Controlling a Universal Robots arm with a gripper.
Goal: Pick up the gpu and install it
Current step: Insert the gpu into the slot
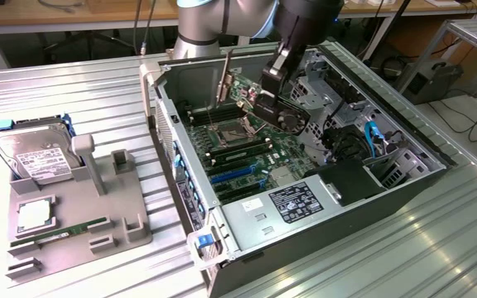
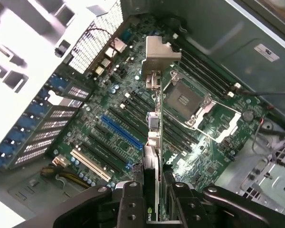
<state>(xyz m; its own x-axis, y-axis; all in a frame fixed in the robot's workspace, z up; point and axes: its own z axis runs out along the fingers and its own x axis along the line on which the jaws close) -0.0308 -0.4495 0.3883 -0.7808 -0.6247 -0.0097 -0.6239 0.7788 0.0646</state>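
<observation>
My gripper point(image 1: 270, 93) is shut on the gpu point(image 1: 282, 115), a black card with a fan shroud, and holds it in the air inside the open computer case point(image 1: 404, 130), above the motherboard point(image 1: 247, 155). Its silver end bracket point(image 1: 224, 77) points toward the case's rear wall. In the wrist view the gpu point(image 2: 153, 156) stands edge-on between my fingers point(image 2: 128, 204), and its bracket point(image 2: 160, 52) reaches out over the board. A blue expansion slot point(image 2: 121, 133) lies below and to one side of the card, which hangs clear of the slots.
A grey holder tray point(image 1: 72, 205) sits at the exterior view's left with a silver hard drive point(image 1: 31, 158), a processor point(image 1: 35, 214) and a green memory stick point(image 1: 60, 231). Inside the case are the CPU socket point(image 2: 185, 99), memory slots, blue cables point(image 1: 371, 139) and a labelled power supply point(image 1: 292, 205).
</observation>
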